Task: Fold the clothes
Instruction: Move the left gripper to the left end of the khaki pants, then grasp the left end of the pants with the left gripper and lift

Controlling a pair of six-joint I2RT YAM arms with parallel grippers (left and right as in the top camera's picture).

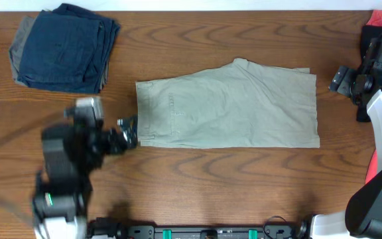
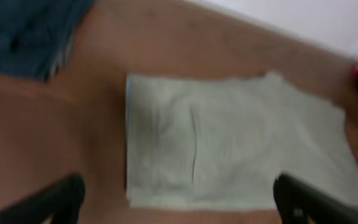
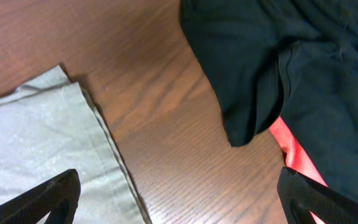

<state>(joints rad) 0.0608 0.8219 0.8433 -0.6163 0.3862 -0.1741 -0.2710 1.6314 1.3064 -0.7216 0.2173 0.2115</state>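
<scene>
Shorts: the khaki shorts (image 1: 227, 106) lie flat at the middle of the wooden worktop (image 1: 211, 186), with the waistband (image 1: 143, 113) to the left and the hems to the right.
Done so far: they appear laid leg over leg, which looks like one lengthwise fold. The edges are fairly even, with a small corner poking out along the top.
Left to do: probably a fold of waistband to hem, making a packet like the navy garments (image 1: 65, 46) stacked at the far-left corner.
Left end effector (image 1: 128, 131): just beside the waistband's lower corner, blurred overhead. Its wrist view shows the fingers spread wide, gripping nothing.
Right end effector (image 1: 342, 79): off the shorts' right edge, fingers spread and empty, over bare wood beside a black garment (image 3: 278, 62) and a red cloth (image 3: 297, 155).
Writing: no brand, label or lettering is legible in any view.
</scene>
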